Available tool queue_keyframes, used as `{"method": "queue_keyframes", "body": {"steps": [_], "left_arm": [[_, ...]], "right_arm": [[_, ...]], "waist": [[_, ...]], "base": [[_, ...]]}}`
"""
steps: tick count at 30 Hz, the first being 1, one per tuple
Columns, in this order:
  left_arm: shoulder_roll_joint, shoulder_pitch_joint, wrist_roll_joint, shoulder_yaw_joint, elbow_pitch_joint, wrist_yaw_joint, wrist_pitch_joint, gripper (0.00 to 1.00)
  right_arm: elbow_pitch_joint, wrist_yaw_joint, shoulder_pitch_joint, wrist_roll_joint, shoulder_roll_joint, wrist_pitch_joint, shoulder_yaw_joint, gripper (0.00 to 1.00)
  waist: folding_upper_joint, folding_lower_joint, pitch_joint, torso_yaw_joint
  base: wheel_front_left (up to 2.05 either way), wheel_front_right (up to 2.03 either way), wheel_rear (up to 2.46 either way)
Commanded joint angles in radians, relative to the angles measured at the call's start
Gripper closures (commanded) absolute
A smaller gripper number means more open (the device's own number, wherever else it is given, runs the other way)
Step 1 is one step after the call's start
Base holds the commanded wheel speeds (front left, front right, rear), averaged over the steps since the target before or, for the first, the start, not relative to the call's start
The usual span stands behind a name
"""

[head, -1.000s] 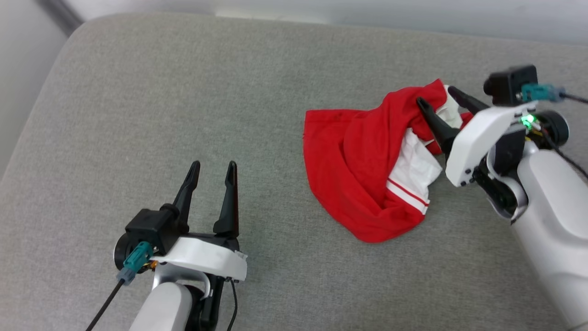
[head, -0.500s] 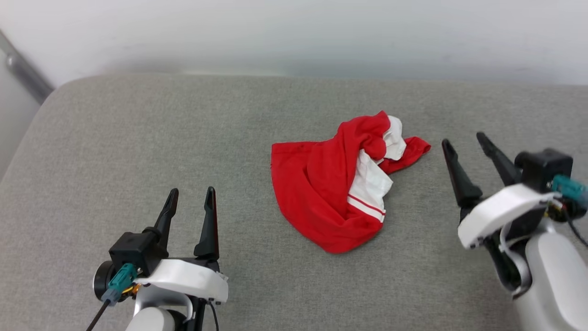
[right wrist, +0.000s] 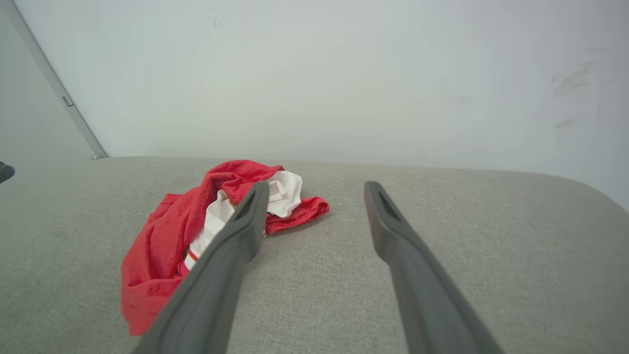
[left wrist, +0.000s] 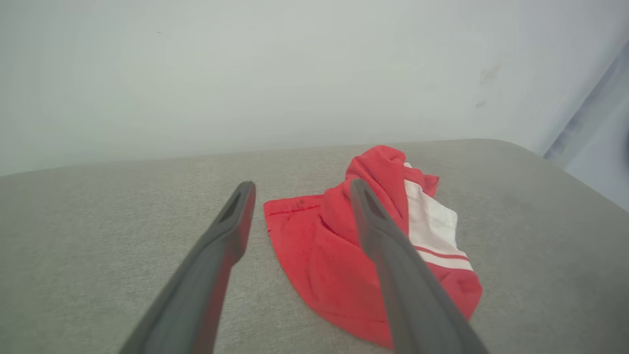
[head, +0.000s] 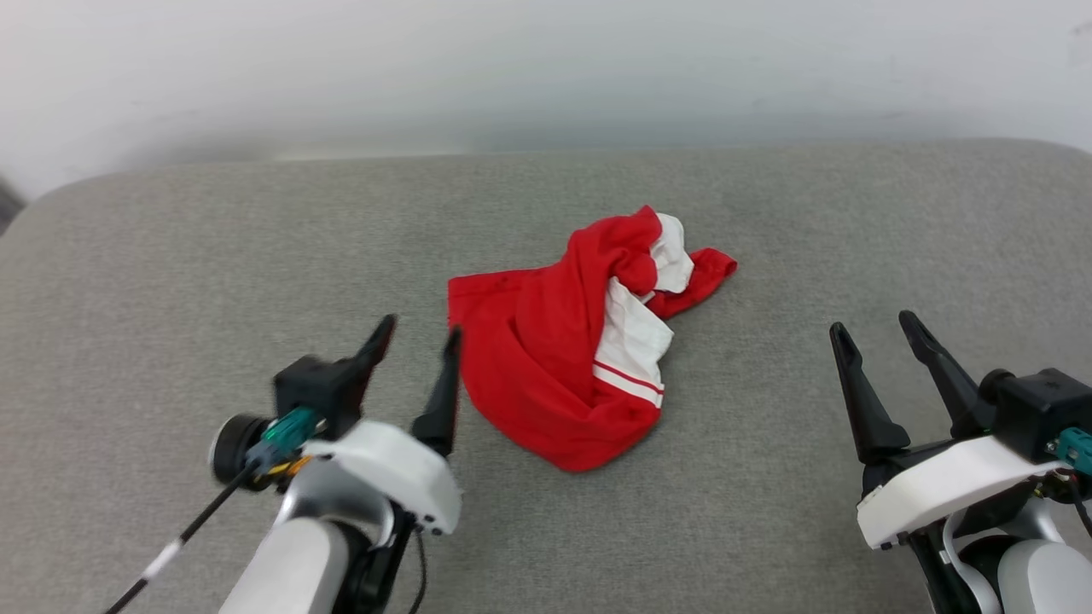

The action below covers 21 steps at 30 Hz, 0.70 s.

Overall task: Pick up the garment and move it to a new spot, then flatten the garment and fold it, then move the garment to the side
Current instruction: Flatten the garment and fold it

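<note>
You see the shirt (head: pixel 546 375) crumpled mid-frame on the grey cushion (head: pixel 171 256), pale wall (head: pixel 512 68) behind. Left gripper (head: pixel 421 327) just beside it, right gripper (head: pixel 872 321) lower right, apart; both jaws spread.

**One shirt, one cushion, two grippers**

One crumpled red jersey shirt (head: pixel 546 367) with white sleeve panels lies on one wide grey woven fabric cushion (head: pixel 171 256). There are two white-shelled robot grippers: the left gripper (head: pixel 421 328) just left of the shirt, and the right gripper (head: pixel 872 323) well apart on the shirt's right. Each carries two long dark tapered fingers (head: pixel 862 401), four in all. Two teal cable plugs (head: pixel 286 426) show, one on each wrist, nearer the camera than the shirt. One plain pale wall (head: pixel 512 68) stands beyond the shirt.
</note>
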Motion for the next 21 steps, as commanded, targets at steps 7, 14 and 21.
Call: {"method": "queue_keyframes", "body": {"steps": [7,14,21], "left_arm": [[-0.001,-0.149,-0.008,-0.125,0.057,-0.098,0.24,0.0],[0.027,-0.252,-0.049,-0.254,0.15,-0.189,0.559,0.0],[0.065,-0.273,-0.095,-0.334,0.219,-0.22,0.691,0.0]], "right_arm": [[-0.071,0.0,0.034,-0.006,0.032,0.024,-0.006,0.0],[-0.094,0.0,0.025,0.005,0.051,0.012,-0.007,0.0],[-0.088,0.0,0.028,0.011,0.06,0.012,-0.002,0.0]], "waist": [[-0.0001,0.0001,0.063,-0.079],[-0.0001,0.0001,0.138,-0.126],[-0.0001,0.0001,0.14,-0.142]], "base": [[0.0,0.0,0.0],[0.0,0.0,0.0],[0.0,0.0,0.0]]}}
